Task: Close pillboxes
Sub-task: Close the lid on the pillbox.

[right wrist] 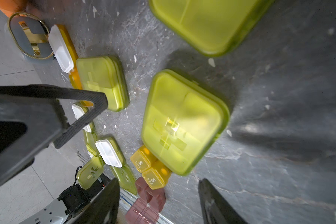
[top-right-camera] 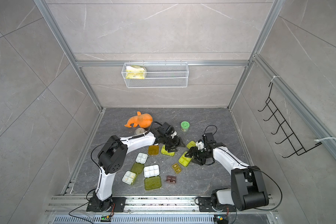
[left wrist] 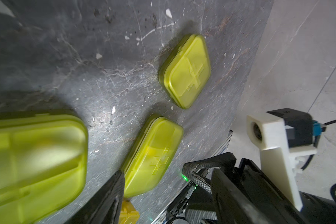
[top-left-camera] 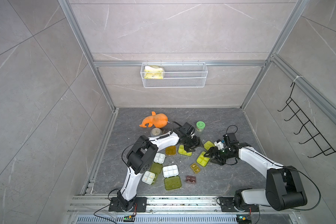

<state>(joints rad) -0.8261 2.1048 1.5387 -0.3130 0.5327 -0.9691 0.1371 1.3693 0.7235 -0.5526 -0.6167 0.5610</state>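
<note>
A shut green box point(top-left-camera: 182, 151) lies right under my left gripper point(top-left-camera: 195, 148). My fingers there stand apart above it. They do not touch it. A second box point(top-left-camera: 201, 160), shut too, lies just in front of my right gripper point(top-left-camera: 209, 158). Those fingers are spread wide and hold nothing. A third box point(top-left-camera: 209, 145), also shut, lies between my two grippers, a bit farther back. The small amber box point(top-left-camera: 195, 167) sits just beside the second box, on the side nearer me.

Several boxes lie open. The orange-lid box point(top-left-camera: 170, 150) is just beside the green box, with its white tray flat next to the lid. Closer to me are the four-cell box point(top-left-camera: 148, 177) and the six-cell box point(top-left-camera: 170, 171). Both have their green lids flat on the floor point(top-left-camera: 221, 124). A dark red box point(top-left-camera: 191, 179) lies near the six-cell box.

Farther back stand a jar point(top-left-camera: 200, 126) with a green lid, a clock point(top-left-camera: 156, 132) and an orange whale point(top-left-camera: 153, 121).
</note>
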